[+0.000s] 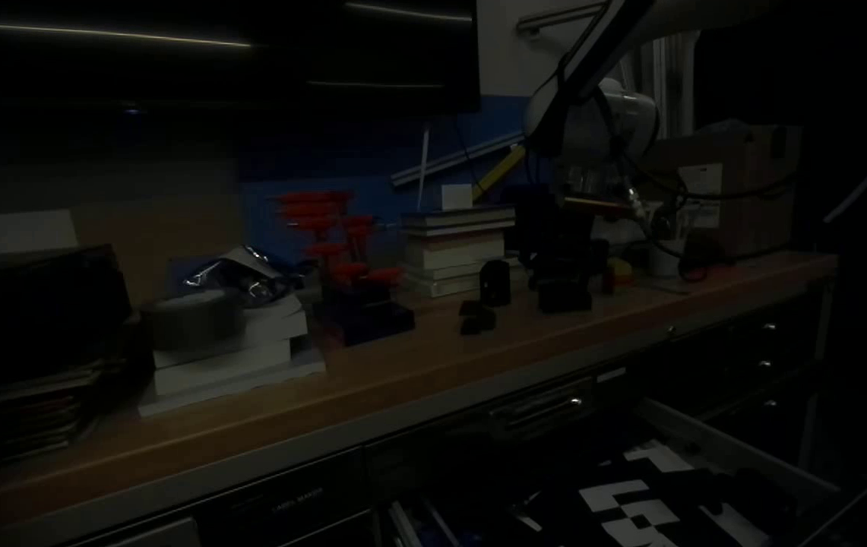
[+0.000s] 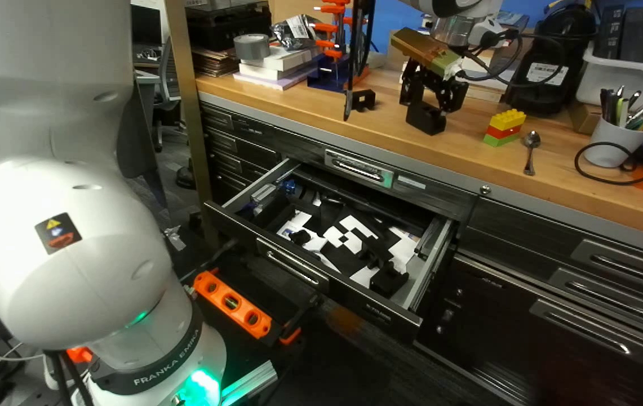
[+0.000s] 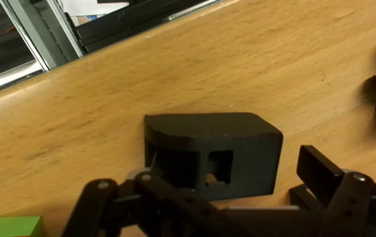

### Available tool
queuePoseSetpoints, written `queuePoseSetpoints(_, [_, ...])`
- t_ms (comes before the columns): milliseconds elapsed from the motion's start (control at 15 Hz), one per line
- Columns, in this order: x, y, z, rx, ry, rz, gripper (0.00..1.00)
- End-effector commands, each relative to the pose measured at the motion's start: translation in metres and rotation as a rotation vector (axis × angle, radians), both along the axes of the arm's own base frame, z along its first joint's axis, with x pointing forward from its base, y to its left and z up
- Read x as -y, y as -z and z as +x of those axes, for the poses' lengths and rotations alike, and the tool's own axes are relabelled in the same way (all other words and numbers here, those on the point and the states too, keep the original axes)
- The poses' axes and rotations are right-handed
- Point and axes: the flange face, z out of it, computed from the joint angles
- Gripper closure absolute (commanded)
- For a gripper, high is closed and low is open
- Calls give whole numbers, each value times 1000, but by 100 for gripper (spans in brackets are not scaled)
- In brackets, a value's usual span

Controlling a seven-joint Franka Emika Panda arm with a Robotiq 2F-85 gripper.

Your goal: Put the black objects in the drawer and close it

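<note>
Hollow black block [image 3: 214, 142], one: lay on the bench [image 2: 459, 141], left of a stack of toy bricks [image 2: 504, 128], beneath the gripper [image 3: 230, 173]. Build: boxy and matte, with an open bay toward the right end, a small window near the middle and a plain wall at the left end. Handling, as judged: light, stiff plastic, neither fragile nor very slippery, though the walls beside the bay were probably the weakest under a hard squeeze. Suggested hold: end to end, low on the outer walls, clear of the openings. Gripper: fingers spread wide, one to either side of the block in the wrist view, nothing grasped; whether a fingertip touched the right end could not be told. Companion pieces: an upright black piece [image 1: 495, 282] and a low black piece [image 1: 483, 317], both left of the block, likely of similar plastic, the low one suited to a narrower pinch. Receptacle: drawer [image 2: 355, 296], one, below the bench's near edge, stood pulled out, a black-and-white insert [image 2: 349, 237] inside.
</note>
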Motion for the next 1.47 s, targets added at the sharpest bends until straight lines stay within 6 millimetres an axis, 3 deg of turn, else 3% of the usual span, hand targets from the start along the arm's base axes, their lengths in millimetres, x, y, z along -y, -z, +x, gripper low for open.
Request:
queuePoseSetpoints(0, [-4, -1, 20, 23, -10, 17, 0])
queuePoseSetpoints(333, [-7, 3, 26, 6, -28, 20, 0])
queuePoseSetpoints(1133, [-12, 4, 13, -91, -211, 35, 0])
queuePoseSetpoints(1200, [-12, 5, 14, -94, -212, 29, 8])
queuePoseSetpoints(1267, [-12, 5, 14, -93, -208, 23, 26])
queuePoseSetpoints(1400, [-12, 3, 15, -90, -206, 7, 42])
